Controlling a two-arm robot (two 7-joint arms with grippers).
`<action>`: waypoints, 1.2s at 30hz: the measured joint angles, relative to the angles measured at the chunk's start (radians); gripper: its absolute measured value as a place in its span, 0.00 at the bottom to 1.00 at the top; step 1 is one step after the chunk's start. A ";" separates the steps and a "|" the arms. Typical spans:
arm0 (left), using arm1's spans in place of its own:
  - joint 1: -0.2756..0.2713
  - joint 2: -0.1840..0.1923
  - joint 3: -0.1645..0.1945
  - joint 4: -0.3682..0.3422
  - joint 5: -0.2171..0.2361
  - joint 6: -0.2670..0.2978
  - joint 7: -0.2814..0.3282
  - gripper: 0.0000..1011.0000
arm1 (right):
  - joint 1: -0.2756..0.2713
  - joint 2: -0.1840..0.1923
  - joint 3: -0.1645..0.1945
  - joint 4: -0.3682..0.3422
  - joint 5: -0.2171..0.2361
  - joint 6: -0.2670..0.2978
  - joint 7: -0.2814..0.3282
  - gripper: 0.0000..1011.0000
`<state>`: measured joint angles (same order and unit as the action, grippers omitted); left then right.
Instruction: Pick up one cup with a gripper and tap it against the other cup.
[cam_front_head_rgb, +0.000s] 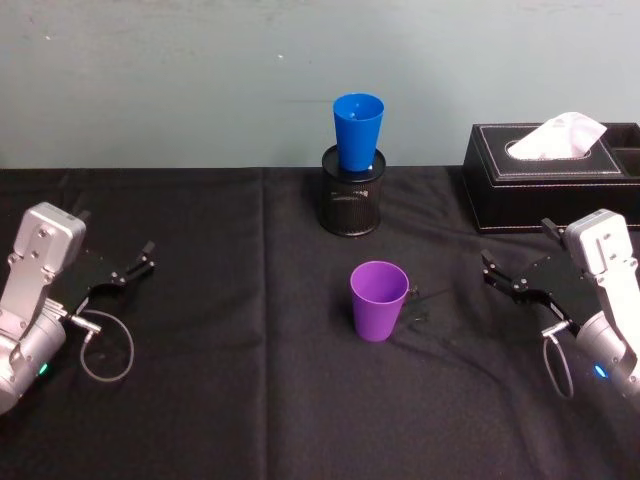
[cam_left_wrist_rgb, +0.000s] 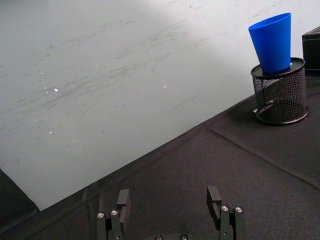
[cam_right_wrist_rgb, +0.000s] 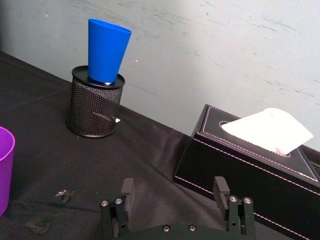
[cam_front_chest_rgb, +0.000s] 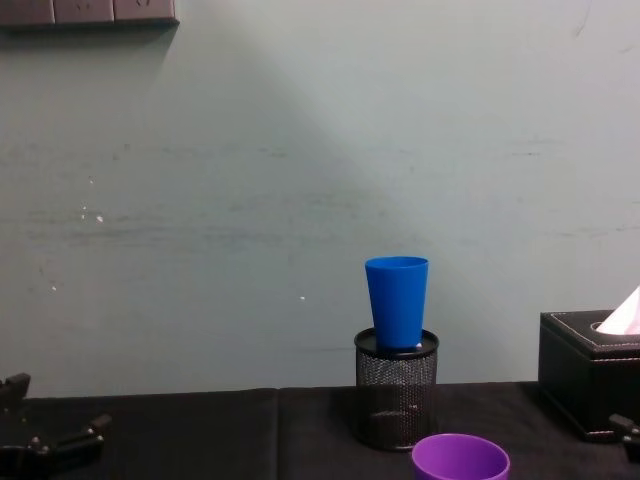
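— Where are the 2 cups?

— The purple cup (cam_front_head_rgb: 379, 300) stands upright, mouth up, on the black tablecloth (cam_front_head_rgb: 250, 400) about mid-table. The blue cup (cam_front_head_rgb: 358, 130) is farther back, near the wall (cam_front_head_rgb: 180, 80). It is upright too, with its narrow base standing on the closed top of the upturned wire-mesh pen holder (cam_front_head_rgb: 352, 195), so it rides above the cloth (all of its body is above the holder's rim).

— Are they touching?

— No. The purple cup sits nearer than the holder and a little to its right, with bare cloth between them.

— And the right gripper (cam_front_head_rgb: 492, 270)?

— It is low over the cloth to the right of the purple cup, apart from it, fingers pointing left and toward the wall. The 2 flat black fingers are spread wide with nothing between them.

— The left gripper (cam_front_head_rgb: 135, 265)?

— It is at the left side of the table, well apart from both cups. It is spread wide as well and empty.

— Anything else on the table?

— 1 black tissue box (cam_front_head_rgb: 550, 170) at the far right, behind the right gripper, with a white tissue (cam_front_head_rgb: 560, 135) sticking out of its top.
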<state>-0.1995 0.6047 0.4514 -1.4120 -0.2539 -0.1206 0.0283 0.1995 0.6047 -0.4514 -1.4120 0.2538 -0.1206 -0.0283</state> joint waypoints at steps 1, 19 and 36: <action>0.000 0.000 0.000 0.000 0.000 0.000 0.000 0.99 | 0.000 0.000 0.000 0.000 0.000 0.000 0.000 0.99; 0.000 0.000 0.000 0.000 0.000 0.000 0.000 0.99 | 0.000 0.000 0.000 0.000 0.000 0.000 0.000 0.99; 0.000 0.000 0.000 0.000 0.000 0.000 0.000 0.99 | 0.000 0.000 0.000 0.000 0.000 0.000 0.000 0.99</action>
<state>-0.1995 0.6047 0.4514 -1.4120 -0.2539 -0.1206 0.0283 0.1995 0.6047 -0.4514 -1.4119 0.2539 -0.1205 -0.0283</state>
